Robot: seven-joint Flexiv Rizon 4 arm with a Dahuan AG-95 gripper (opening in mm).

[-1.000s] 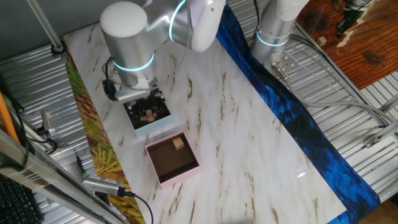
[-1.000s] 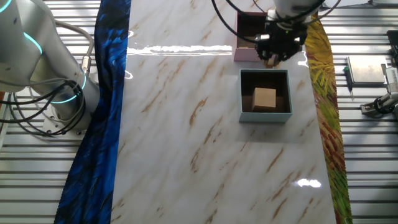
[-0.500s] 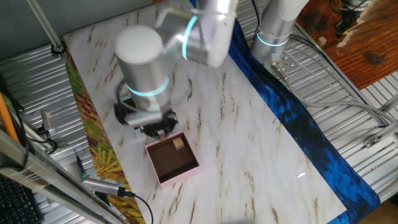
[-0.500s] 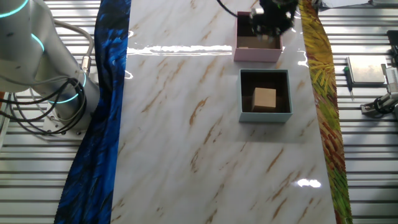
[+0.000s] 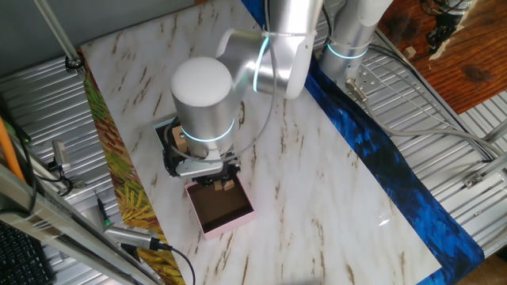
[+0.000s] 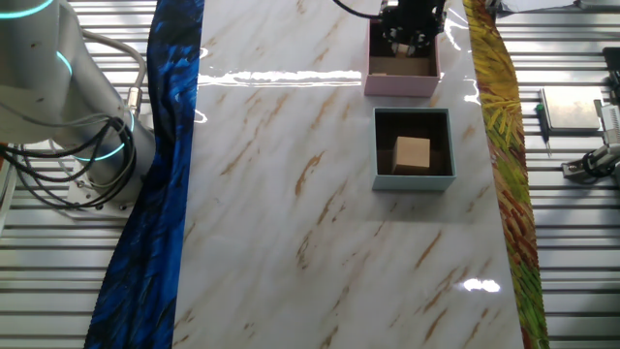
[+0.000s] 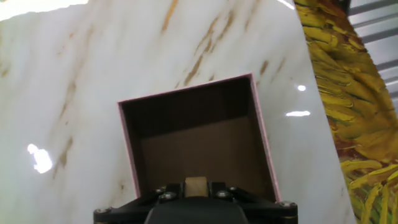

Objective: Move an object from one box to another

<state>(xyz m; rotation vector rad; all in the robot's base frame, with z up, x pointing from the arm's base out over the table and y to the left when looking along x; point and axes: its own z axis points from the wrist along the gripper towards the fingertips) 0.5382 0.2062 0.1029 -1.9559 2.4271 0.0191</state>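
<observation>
Directly ahead, pink-walled box (image 7: pixel 264 143), dark brown inside; small tan block (image 7: pixel 196 185) nearest, held between gripper fingers.

**Three camera positions**

Both fixed views look steeply down on the marble table (image 5: pixel 317 158) from opposite sides, sharing the pink box (image 6: pixel 401 79). The hand view looks closely down into that box (image 7: pixel 261 143).

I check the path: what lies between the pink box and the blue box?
Only bare marble table between the pink box and the blue box, in the other fixed view.
</observation>
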